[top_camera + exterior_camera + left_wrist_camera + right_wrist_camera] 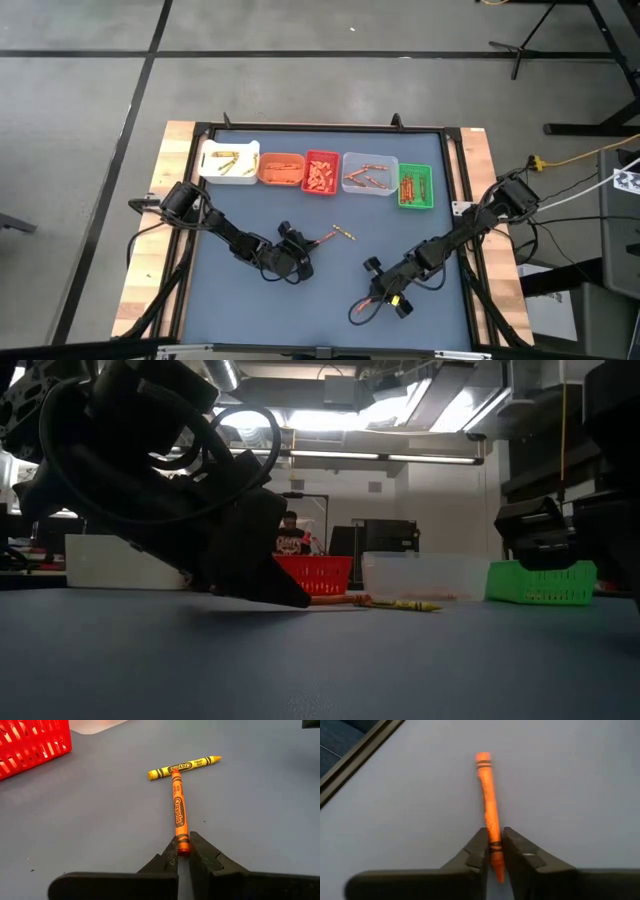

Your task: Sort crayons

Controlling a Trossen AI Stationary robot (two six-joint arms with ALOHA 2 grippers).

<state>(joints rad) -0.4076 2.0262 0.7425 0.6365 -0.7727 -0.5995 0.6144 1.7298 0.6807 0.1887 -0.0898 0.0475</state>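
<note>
An orange crayon (178, 807) lies on the blue-grey table, its pointed tip touching a yellow crayon (184, 766) that lies across it. Both show mid-table in the high view (322, 240) (345, 232). My left gripper (183, 851) is low at the orange crayon's blunt end and shut on it. My right gripper (494, 845), near the table's front right (375, 300), is shut on a second orange crayon (487, 800). Other crayons lie in the bins at the far side. My left gripper pinches the orange crayon's blunt end (183, 844) between its two fingertips. The fingers come low and nearly level, in line with the crayon. The crayon lies flat on the table, pointing away from the fingers. My right gripper pinches the second orange crayon near its pointed end (494, 845) between its two fingers. The crayon runs along the fingers, and its flat end (483, 757) sticks out well past them. Whether it touches the table I cannot tell.
Five small bins stand in a row along the far side: white (230, 162), orange (281, 168), red (321, 173), clear (370, 173), green (416, 185). A raised dark frame (330, 128) borders the table. A person shows in the room beyond (290, 535).
</note>
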